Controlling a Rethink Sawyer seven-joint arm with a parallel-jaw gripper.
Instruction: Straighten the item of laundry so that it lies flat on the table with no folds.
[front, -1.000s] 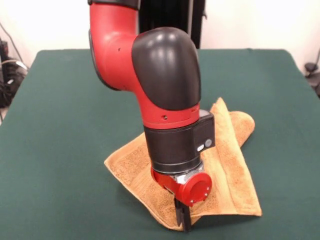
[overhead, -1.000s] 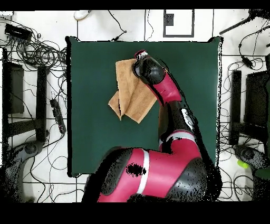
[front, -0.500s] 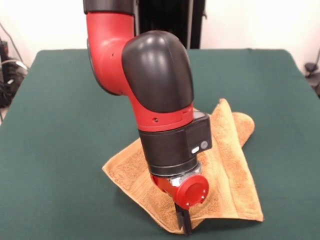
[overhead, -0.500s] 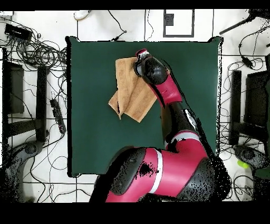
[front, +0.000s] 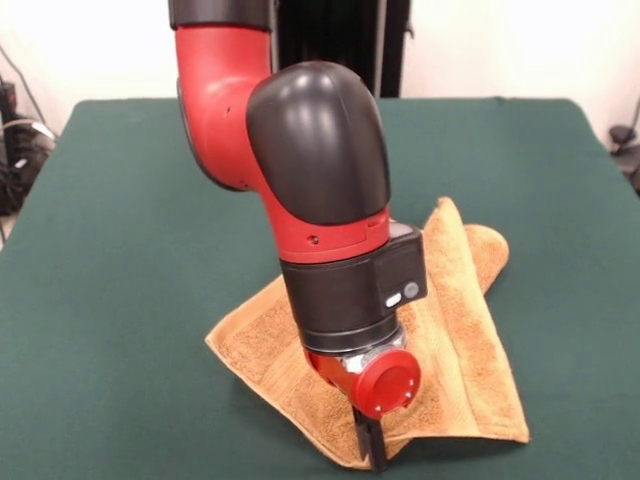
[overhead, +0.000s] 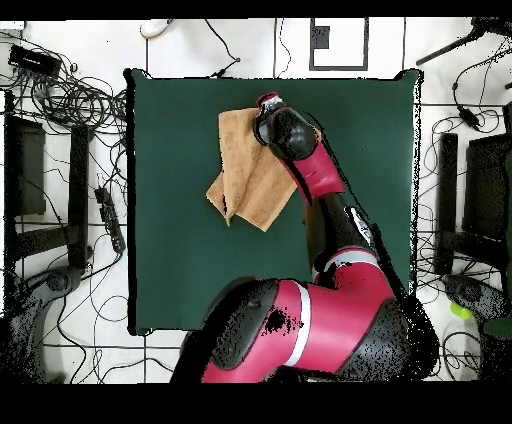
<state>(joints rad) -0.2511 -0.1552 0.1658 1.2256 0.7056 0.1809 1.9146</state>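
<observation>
On the bench (front: 120, 300), toward its edge farthest from the robot's base, the orange-tan towel (front: 455, 330) lies folded over itself in overlapping layers, one narrow end reaching away from the rest. At the towel's corner nearest the front camera, the end effector (front: 372, 445) points down, its dark fingers close together on the cloth's edge.

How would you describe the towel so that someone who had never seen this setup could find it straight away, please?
Look at the large dark green table that fills the front view. Near its front edge, under the red and black arm, lies the towel: an orange-tan terry cloth, folded over itself in a rumpled wedge. The gripper comes down at its front edge, and it is the only cloth on the table.
</observation>
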